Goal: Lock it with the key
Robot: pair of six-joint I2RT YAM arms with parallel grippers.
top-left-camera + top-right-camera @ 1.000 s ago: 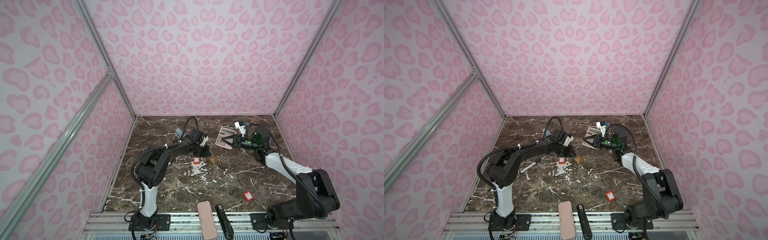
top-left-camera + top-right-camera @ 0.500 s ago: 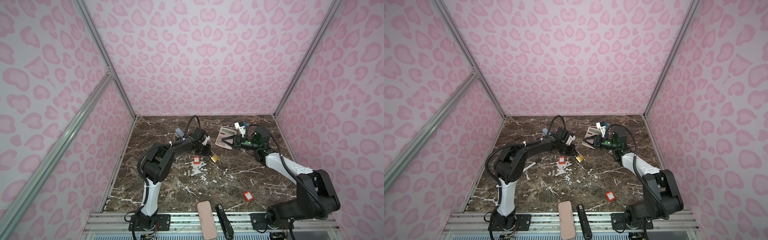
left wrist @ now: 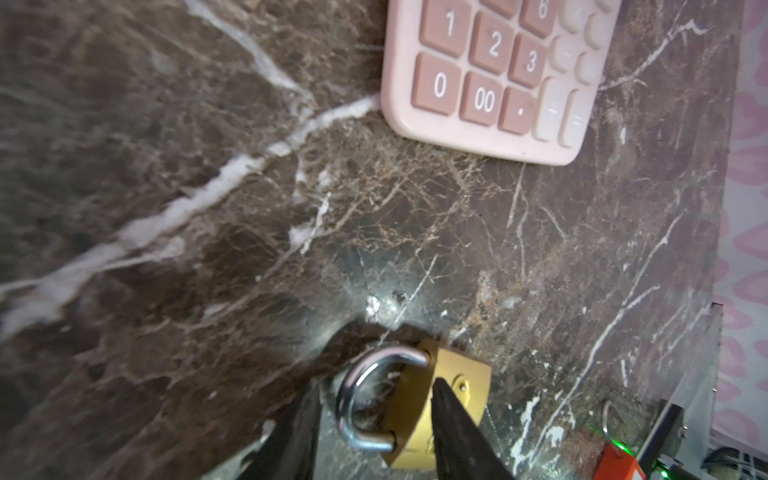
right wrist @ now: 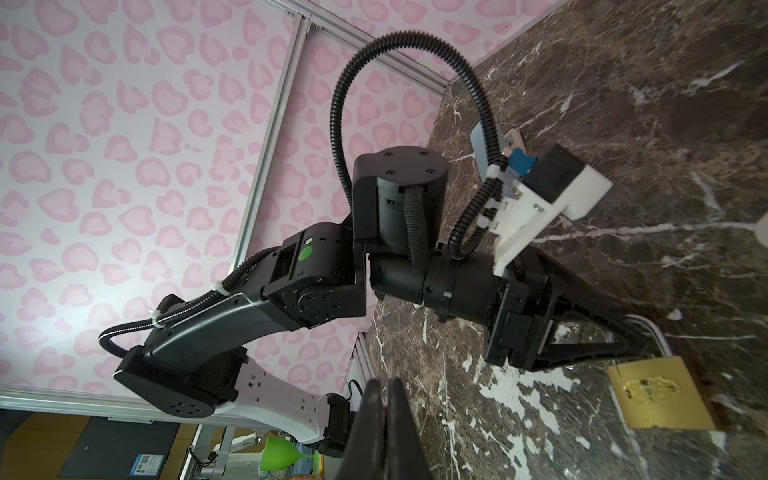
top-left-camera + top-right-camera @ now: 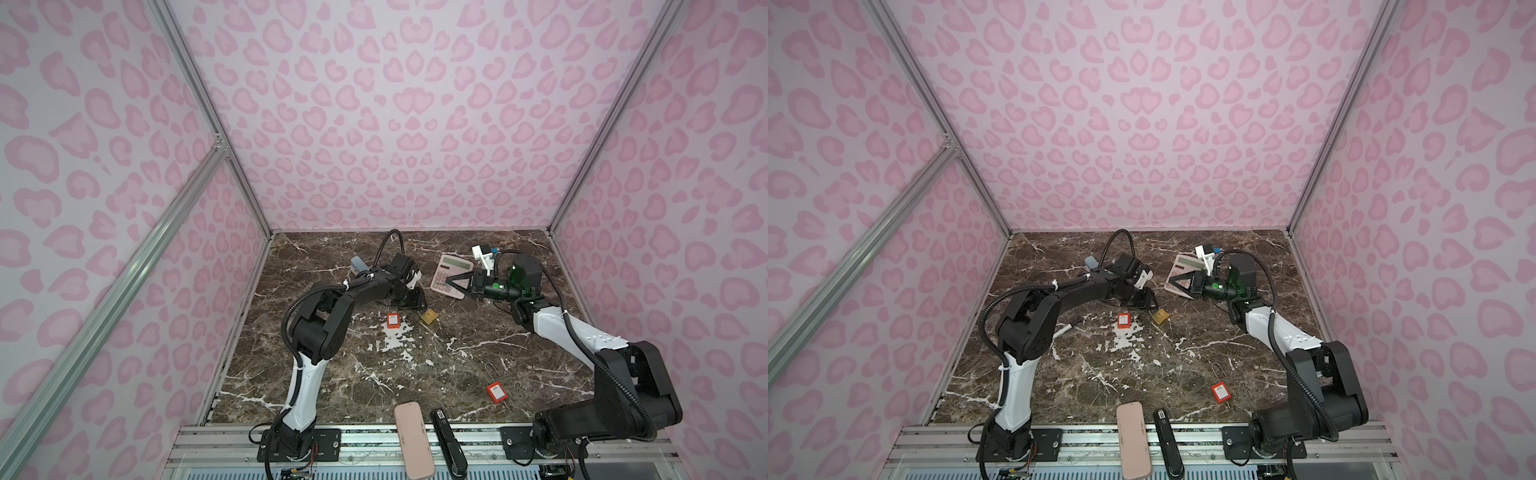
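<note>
Our left end effector (image 3: 384, 370) straddles the padlock (image 3: 461, 365) at its shackle (image 3: 347, 395), jaws apart, well away from the bench (image 5: 457, 374) edges. Our right end effector (image 4: 385, 386) hangs closed by the calculator (image 5: 451, 266).

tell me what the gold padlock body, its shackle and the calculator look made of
Padlock body: probably brass, going by the dull yellow-gold faces with small rivets.
Shackle: likely polished steel; silvery with bright highlights.
Calculator: looks like matte pink plastic, a moulded casing with rounded corners and darker keys.
</note>
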